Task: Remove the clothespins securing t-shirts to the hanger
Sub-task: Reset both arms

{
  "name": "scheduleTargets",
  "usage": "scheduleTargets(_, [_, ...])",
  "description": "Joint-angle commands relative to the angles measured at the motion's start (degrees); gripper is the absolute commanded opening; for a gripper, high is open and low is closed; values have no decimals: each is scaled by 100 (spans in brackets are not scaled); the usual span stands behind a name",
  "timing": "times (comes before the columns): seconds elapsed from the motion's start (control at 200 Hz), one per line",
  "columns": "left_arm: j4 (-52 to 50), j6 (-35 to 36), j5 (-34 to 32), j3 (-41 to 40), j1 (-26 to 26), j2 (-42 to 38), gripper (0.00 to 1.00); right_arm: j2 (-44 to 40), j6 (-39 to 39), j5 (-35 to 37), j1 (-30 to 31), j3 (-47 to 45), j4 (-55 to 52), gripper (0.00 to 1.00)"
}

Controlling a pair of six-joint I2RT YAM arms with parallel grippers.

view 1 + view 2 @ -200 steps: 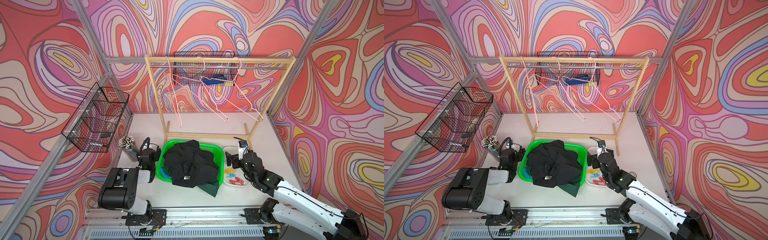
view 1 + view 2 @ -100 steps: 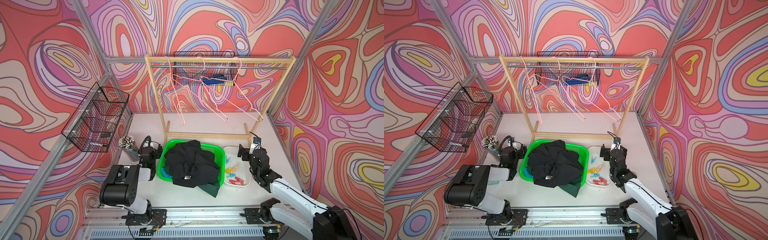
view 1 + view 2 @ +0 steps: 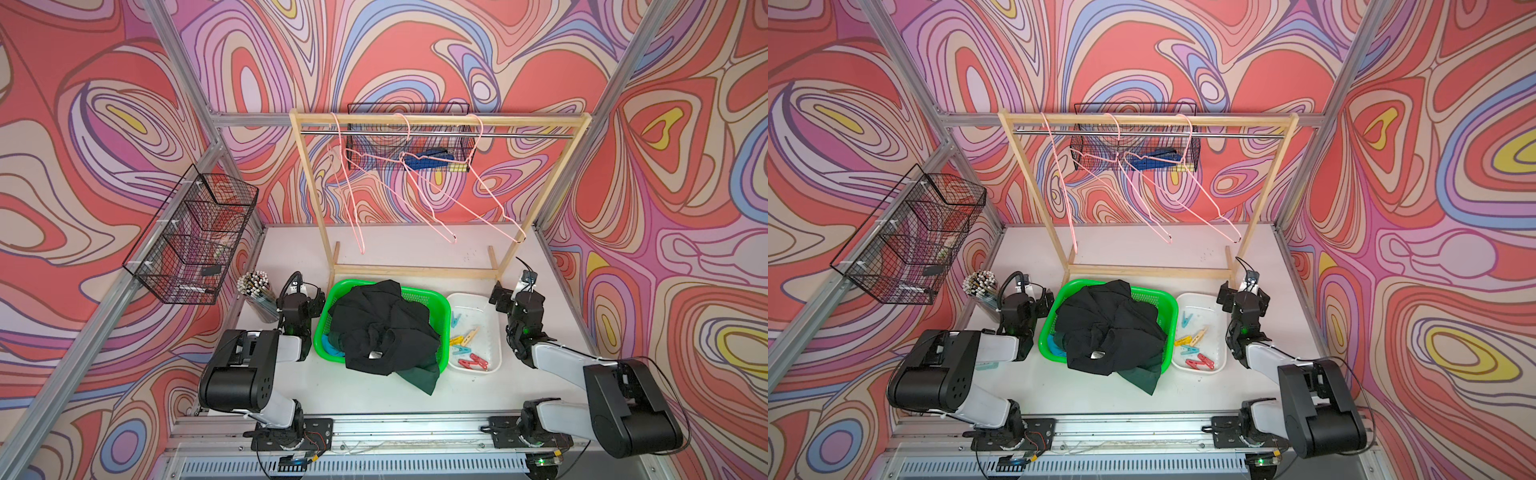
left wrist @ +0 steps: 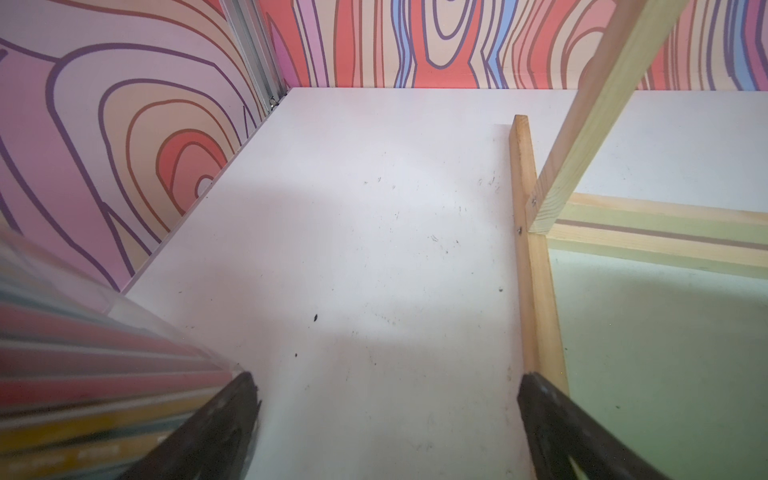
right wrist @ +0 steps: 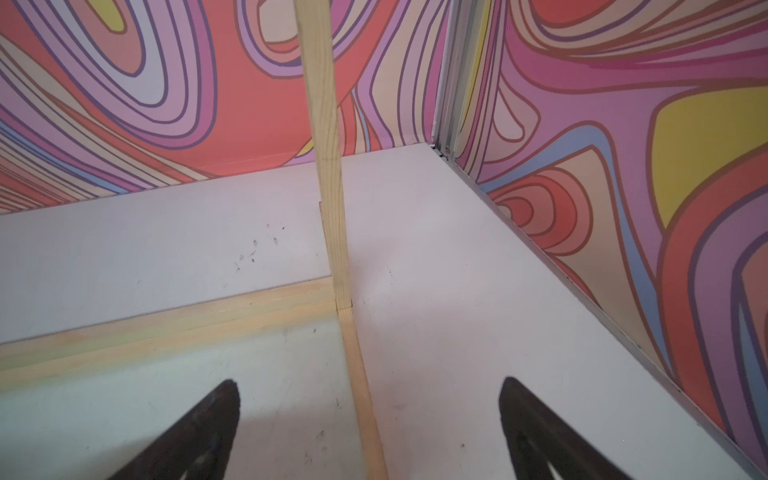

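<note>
Clothespins (image 3: 468,336), blue, yellow, beige and red, lie loose in the white tray (image 3: 478,307) right of the green basket (image 3: 444,328). T-shirts (image 3: 382,328) sit heaped in that basket, black on top, dark green under. Left gripper (image 4: 386,378) and right gripper (image 5: 370,382) are spread wide, holding nothing.

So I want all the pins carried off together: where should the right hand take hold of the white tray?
Probably the long rim of the white tray facing the right hand, toward its far end, from above, one finger inside the wall. The tray lies flat with a thin upright lip, and the clothespins lie clear of that stretch.
</note>
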Motion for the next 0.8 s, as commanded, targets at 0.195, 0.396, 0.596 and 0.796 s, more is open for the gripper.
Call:
scheduleTargets(0.195, [168,87,156,88,-24,16,100,2370,-549,-562,-133,-286,4138,98])
scheduleTargets(0.396, [164,85,153,84,-24,19,100,2042,-697,-1261,-159,173,2538,98])
scheduleTargets(0.596, [164,89,158,84,-24,15,100,2066,-684,-1177,-157,473,2063,98])
scheduleTargets(0.796, [162,92,153,84,-24,15,100,2097,-573,-1104,-210,755,1602,98])
